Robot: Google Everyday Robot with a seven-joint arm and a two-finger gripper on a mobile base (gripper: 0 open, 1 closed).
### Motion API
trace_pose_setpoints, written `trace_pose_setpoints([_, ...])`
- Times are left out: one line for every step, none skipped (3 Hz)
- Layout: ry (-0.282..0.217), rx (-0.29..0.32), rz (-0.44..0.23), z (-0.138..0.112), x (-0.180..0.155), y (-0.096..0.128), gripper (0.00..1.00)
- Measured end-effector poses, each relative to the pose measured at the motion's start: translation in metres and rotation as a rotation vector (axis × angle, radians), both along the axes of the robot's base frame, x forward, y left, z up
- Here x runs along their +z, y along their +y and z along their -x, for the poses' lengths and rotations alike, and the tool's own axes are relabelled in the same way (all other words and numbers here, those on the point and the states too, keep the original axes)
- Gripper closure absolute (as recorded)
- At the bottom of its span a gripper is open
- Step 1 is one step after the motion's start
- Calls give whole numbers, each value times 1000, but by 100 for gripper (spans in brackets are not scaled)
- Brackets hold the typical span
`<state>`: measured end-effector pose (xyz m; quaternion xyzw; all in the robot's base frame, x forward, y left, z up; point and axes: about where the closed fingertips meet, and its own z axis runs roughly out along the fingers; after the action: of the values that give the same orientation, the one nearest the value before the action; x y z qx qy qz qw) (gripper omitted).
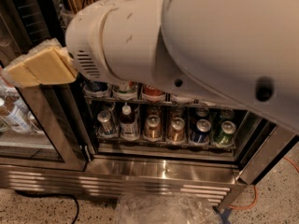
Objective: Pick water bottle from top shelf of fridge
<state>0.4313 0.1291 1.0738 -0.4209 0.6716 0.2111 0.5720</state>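
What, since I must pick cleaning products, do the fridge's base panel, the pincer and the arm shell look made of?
The fridge's base panel: brushed stainless steel, by its grey streaky reflections. The pincer, at the picture's upper left: matte tan, probably rubber or plastic; no shine. The arm shell: smooth white moulded plastic, likely, faintly glossy.
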Motion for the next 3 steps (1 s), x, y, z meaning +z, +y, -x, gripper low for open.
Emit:
trace_pose_setpoints([-1,1,0,1,0,1,0])
trace_pose_setpoints([34,-53,-74,-4,-3,10,0])
trace_pose_setpoints([141,-143,-207,-16,-32,30,0])
